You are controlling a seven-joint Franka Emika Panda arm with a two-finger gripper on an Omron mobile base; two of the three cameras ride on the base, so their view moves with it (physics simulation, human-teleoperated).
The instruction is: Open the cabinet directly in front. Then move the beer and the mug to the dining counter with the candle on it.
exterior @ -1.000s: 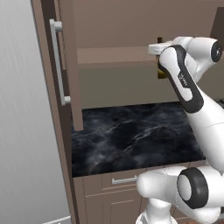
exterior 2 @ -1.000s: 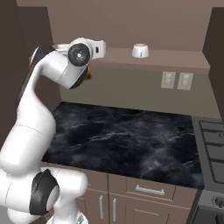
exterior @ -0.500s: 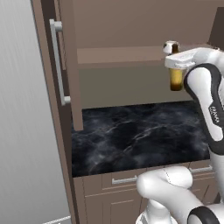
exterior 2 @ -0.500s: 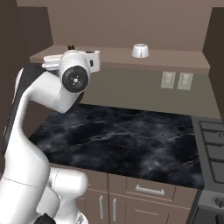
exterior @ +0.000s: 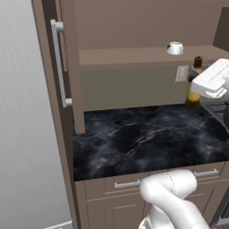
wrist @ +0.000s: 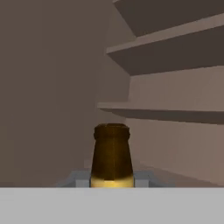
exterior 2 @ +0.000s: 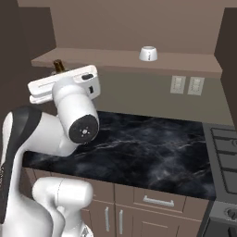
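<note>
The beer (exterior: 193, 91) is partly hidden behind the robot's white hand in the left base view, so its middle can't be seen. In the right base view just its dark top pokes up behind the hand. In the hand view the bottle's lower part is cut off at the bottom, and the fingers (wrist: 143, 179) beside it barely show. The mug (exterior 2: 148, 53) is small but shows its handle and a dark mark.

left base: behind-left of arm, faces forward-down over counter (exterior: 147, 138)
right base: behind-right, same counter and mug (exterior 2: 148, 53)
hand: close on beer (wrist: 112, 157) neck
</note>
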